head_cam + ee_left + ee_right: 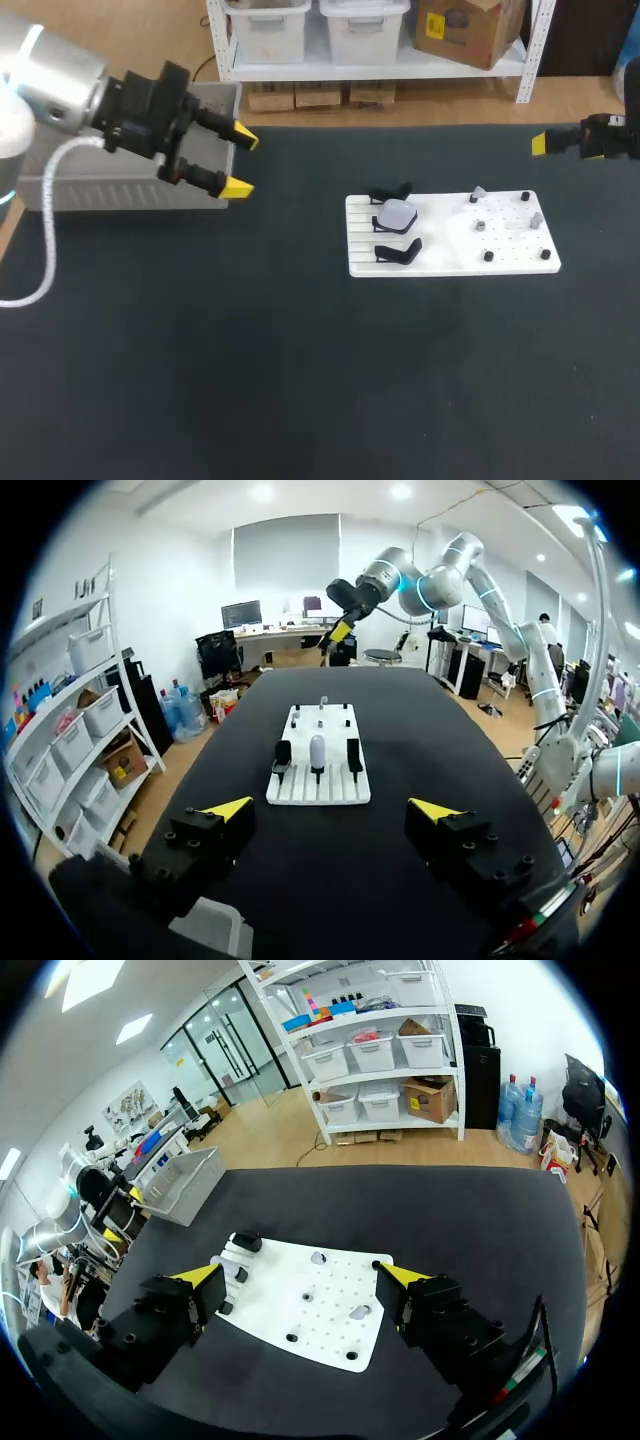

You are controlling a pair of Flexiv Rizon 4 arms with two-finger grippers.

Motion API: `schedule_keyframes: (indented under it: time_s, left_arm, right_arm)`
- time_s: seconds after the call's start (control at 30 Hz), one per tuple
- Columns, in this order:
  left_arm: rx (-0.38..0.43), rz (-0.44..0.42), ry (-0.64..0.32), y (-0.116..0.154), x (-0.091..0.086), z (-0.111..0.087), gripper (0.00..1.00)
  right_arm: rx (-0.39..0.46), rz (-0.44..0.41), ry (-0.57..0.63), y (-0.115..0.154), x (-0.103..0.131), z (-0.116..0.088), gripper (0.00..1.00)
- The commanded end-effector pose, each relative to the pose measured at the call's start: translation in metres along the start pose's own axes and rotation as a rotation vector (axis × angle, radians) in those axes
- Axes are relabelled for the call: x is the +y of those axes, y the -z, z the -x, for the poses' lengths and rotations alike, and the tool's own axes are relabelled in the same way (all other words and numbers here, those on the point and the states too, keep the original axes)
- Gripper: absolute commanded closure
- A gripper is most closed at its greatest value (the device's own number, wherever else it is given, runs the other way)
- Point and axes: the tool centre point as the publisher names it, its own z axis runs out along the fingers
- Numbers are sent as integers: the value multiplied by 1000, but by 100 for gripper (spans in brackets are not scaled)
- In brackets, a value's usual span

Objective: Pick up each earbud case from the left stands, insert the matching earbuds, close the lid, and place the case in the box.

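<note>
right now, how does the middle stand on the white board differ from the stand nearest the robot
The middle stand carries a pale rounded case; the nearest stand shows only black, with nothing pale on it. The middle stand is mostly covered by that case, while the nearest stand's bent outline is in plain view. Both are black and sit in one row on the grooved left part of the white board.

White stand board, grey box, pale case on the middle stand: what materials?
White flat stand board: likely matte plastic, uniform white with slots and peg holes. Grey ribbed box: probably moulded plastic, dull finish. Pale rounded earbud case: seemingly smooth plastic; too small to be sure.
</note>
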Motion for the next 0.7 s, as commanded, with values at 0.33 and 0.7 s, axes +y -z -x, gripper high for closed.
schedule_keyframes:
  time_s: [0.33,0.7]
  left_arm:
    - [-49,-21,-13,-52,18,-3,0]
    - [-95,-27,-19,-93,18,3,0]
  right_arm:
    - [1,4,1,0,-1,0,0]
    - [1,4,1,0,-1,0,0]
